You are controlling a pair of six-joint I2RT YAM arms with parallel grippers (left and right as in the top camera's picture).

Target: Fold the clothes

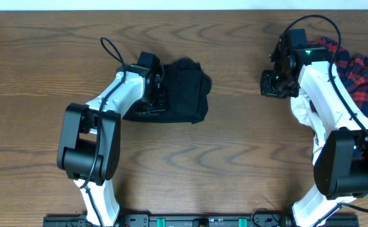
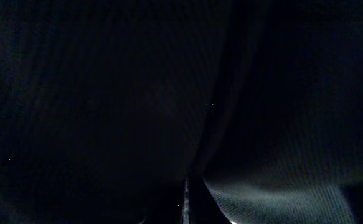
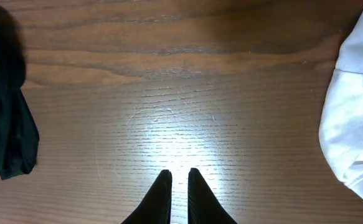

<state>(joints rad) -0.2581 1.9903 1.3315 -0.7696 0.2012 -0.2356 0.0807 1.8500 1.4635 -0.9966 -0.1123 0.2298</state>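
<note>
While the left gripper [image 1: 158, 94] lies low on the black shirt [image 1: 187, 88], that shirt sits bunched in a dark heap on the wooden table [image 1: 234, 151], left of centre. From the left wrist, dark cloth fills nearly the whole view, with creases running down toward the fingertips. The jaws are pressed together, though I cannot tell whether any cloth is caught between them. Well apart to the right, the right gripper [image 3: 179, 173] hangs over bare wood. Its 2 fingers stand almost together with only a thin slit between them, and they pinch nothing. In the right wrist view, an edge of the black shirt shows at far left and a white garment [image 3: 355, 124] at far right, neither touching the fingers. A red-and-navy plaid garment [image 1: 367, 79] lies at the table's right edge, partly under the right arm.
</note>
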